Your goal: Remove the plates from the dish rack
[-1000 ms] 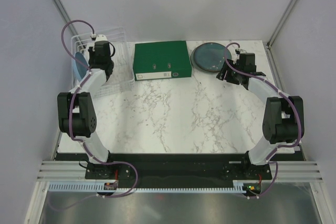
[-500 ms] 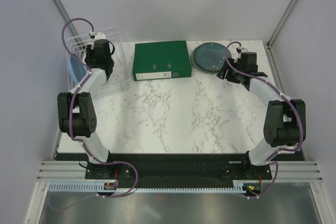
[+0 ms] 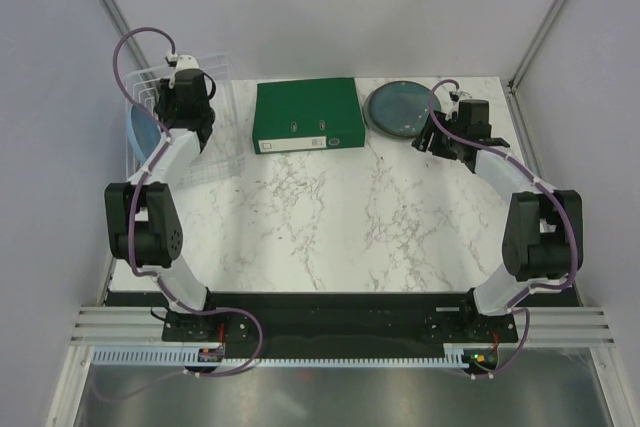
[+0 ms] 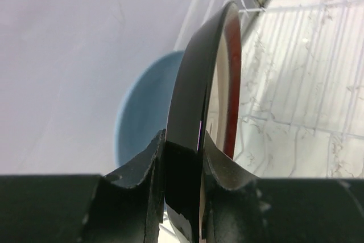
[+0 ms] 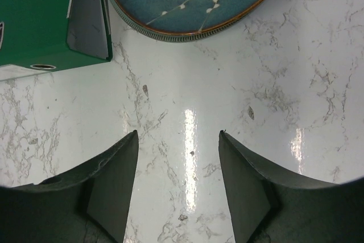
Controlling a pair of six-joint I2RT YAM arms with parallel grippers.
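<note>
- The binder point(image 3: 307, 115) lies flat at the back of the surface point(image 3: 350, 217), between the rack point(image 3: 230, 112) and the dark blue plate point(image 3: 402, 109).
- The rack sits in the back left corner, close to the wall, with the left arm bent over it.
- The left hand point(image 4: 183, 152) is closed tight on the rim of the red plate point(image 4: 193, 83), one finger on each face. The plate stands on edge over the rack's ribs.
- The light blue plate point(image 4: 145, 112) stands just beyond the red plate, on the wall side, at the rack's left edge. The two look apart.
- The rack's ribs to the right of the red plate hold nothing.
- The dark blue plate lies flat on the surface at the back right, near the binder's corner but not touching it.
- The right hand point(image 5: 177, 135) hovers just in front of that plate, fingers spread wide and holding nothing, with bare marble between them.
</note>
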